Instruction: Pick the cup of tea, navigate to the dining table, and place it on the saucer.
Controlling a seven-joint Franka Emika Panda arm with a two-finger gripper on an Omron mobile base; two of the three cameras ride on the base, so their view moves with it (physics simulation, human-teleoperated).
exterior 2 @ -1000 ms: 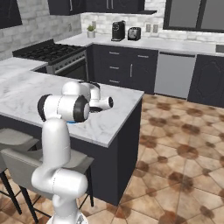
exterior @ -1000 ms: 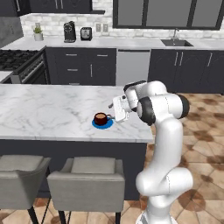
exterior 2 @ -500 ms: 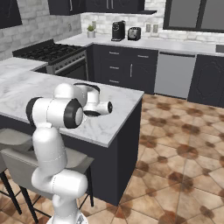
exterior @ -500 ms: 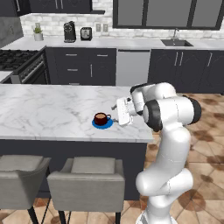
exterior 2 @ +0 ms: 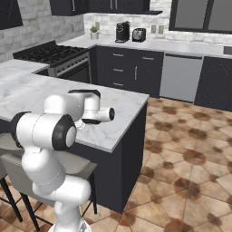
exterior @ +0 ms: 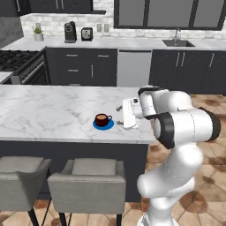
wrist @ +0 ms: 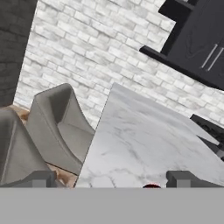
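The cup of tea (exterior: 102, 119), dark red-brown, stands upright on the blue saucer (exterior: 103, 126) near the front edge of the dining table (exterior: 53, 114). My gripper (exterior: 119, 116) hovers just to the cup's right, pointing at it, a small gap away. Its fingers are open and hold nothing. In the hand view the two fingertips (wrist: 183, 178) stand wide apart. A sliver of the cup's rim (wrist: 152, 186) shows low between them, with the marble top (wrist: 140, 131) stretching beyond. In the right base view my own arm hides the cup.
Two grey padded stools (exterior: 86, 176) stand under the table's near edge, also seen as stools (wrist: 57, 122) in the hand view. Dark cabinets, a stove (exterior 2: 50, 54) and a coffee machine (exterior: 69, 32) line the back wall. Tiled floor (exterior 2: 181, 158) lies to the right.
The hand has drawn back slightly to the right, away from the cup, and the elbow has swung forward. The cup stays on the saucer. The fingers stay open.
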